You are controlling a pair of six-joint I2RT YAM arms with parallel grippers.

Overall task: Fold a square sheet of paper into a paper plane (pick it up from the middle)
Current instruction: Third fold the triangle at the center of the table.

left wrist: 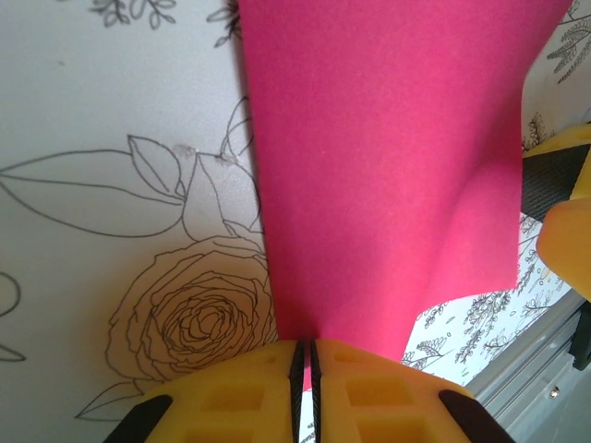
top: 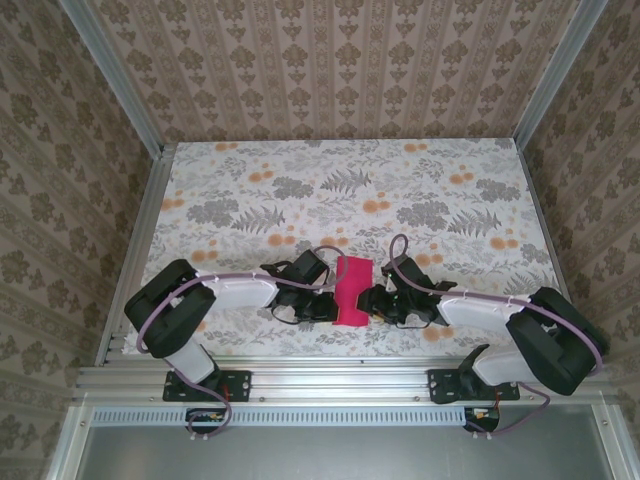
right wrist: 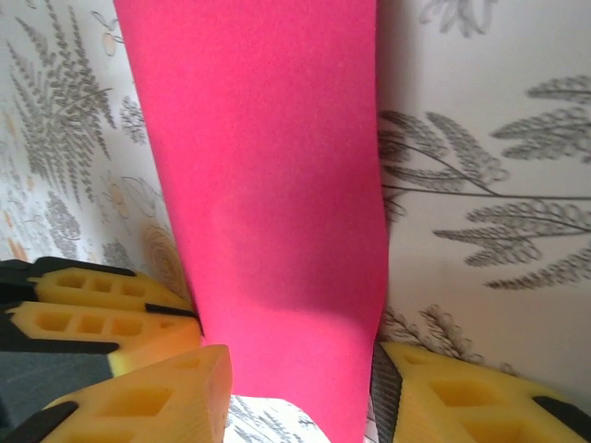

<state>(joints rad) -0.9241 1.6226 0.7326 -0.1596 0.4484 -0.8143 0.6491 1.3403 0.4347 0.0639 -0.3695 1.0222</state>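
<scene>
Left gripper (top: 322,305): fingers (left wrist: 360,392) pressing almost together, pinching one edge of the square sheet of paper (top: 352,290).
Square sheet of paper: magenta-red, curving between the two grippers, sitting over the floral table (top: 300,180) near its front edge.
Right gripper (top: 380,303): fingers (right wrist: 138,392) standing apart, flanking the sheet; cannot tell whether they are squeezing it.

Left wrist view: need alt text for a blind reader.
Magenta-red sheet of paper pinched at its near edge between the shut yellow left fingers, stretching away over the floral-print table. Another yellow finger at the right edge.
</scene>
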